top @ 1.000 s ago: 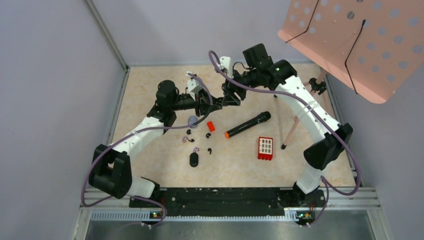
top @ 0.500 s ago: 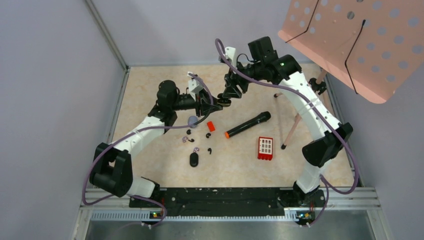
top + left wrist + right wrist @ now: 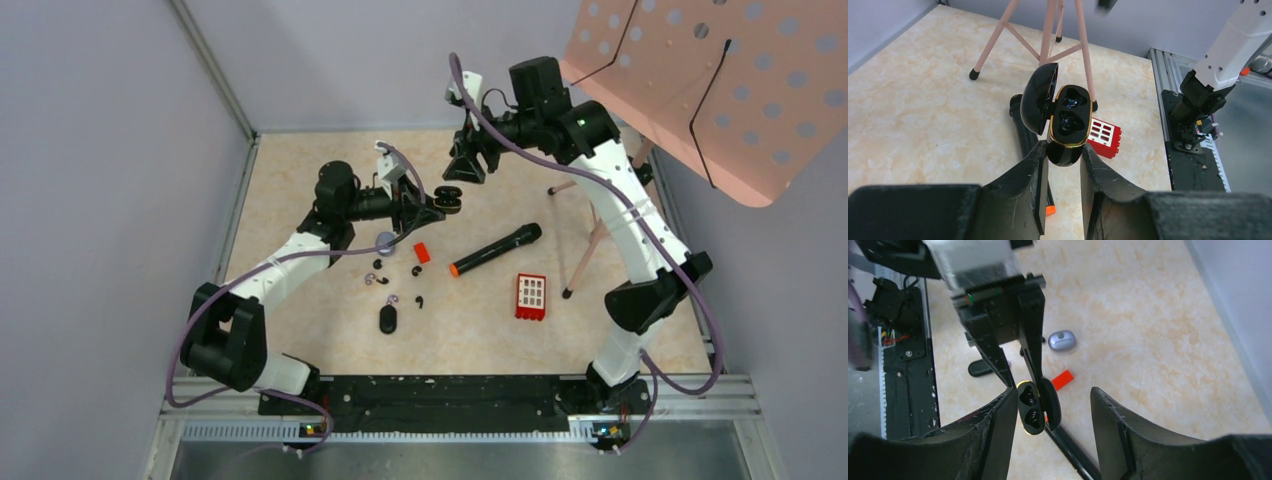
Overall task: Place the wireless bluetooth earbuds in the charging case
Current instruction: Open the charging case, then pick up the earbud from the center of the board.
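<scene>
My left gripper (image 3: pixel 432 207) (image 3: pixel 1062 150) is shut on the lower end of the black, gold-rimmed charging case (image 3: pixel 447 198) (image 3: pixel 1066 125) and holds it above the table. The case's lid (image 3: pixel 1038 97) is swung open to the back, and its two wells look dark. My right gripper (image 3: pixel 466 165) (image 3: pixel 1052 394) hangs open above the case (image 3: pixel 1030 407), apart from it and holding nothing. Several tiny earbuds lie on the table below the left arm, among them black ones (image 3: pixel 416 270) (image 3: pixel 418 301) and ones with purple parts (image 3: pixel 372 279) (image 3: pixel 392 298).
A grey-blue oval case (image 3: pixel 385 240) (image 3: pixel 1062 340), a small red piece (image 3: pixel 422 252), a black oval object (image 3: pixel 388 319), a black microphone with an orange end (image 3: pixel 495 249) and a red block (image 3: pixel 531 296) (image 3: pixel 1104 137) lie mid-table. A pink music stand (image 3: pixel 720 80) stands at the right.
My right gripper has lifted up and away from the case, with its jaws slightly wider. The left gripper still holds the case, which now shows with its lid open.
</scene>
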`<state>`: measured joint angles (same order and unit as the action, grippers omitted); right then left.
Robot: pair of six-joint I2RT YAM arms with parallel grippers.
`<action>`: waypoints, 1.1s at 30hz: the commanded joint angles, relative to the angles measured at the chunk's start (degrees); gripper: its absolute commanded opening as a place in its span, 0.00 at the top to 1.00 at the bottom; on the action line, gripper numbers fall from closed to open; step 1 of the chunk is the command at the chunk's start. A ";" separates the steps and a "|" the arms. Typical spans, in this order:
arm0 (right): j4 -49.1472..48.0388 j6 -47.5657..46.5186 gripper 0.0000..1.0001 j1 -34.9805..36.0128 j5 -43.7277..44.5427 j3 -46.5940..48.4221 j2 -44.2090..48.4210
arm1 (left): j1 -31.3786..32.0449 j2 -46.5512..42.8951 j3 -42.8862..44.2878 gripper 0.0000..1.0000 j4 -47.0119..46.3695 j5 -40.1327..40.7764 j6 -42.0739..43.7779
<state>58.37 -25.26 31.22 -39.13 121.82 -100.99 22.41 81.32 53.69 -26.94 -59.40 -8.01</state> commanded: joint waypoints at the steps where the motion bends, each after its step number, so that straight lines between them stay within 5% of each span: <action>1: -2.17 3.43 0.45 -0.26 -2.82 7.29 1.16 | -0.74 0.61 -0.75 1.00 -3.74 1.42 -4.25; 5: -3.42 2.56 0.48 -0.31 0.69 1.28 3.63 | -2.54 0.17 -1.24 1.00 -5.01 2.91 -9.58; 13: -22.17 -2.11 0.62 -0.54 4.23 -30.88 14.01 | -12.98 -6.59 -4.97 1.00 0.01 5.81 -13.61; 25: -26.12 5.65 0.72 6.54 3.33 -39.14 -0.09 | -21.98 -17.24 -9.95 1.00 10.23 18.81 -14.67; 33: -28.46 6.01 0.67 12.61 4.64 -40.64 -9.13 | -25.98 -21.46 -11.00 1.00 16.74 22.67 -16.23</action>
<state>33.17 -19.68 40.34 -35.18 81.06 -108.51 -1.72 62.76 43.00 -13.23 -40.77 -23.40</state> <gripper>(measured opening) 0.314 0.302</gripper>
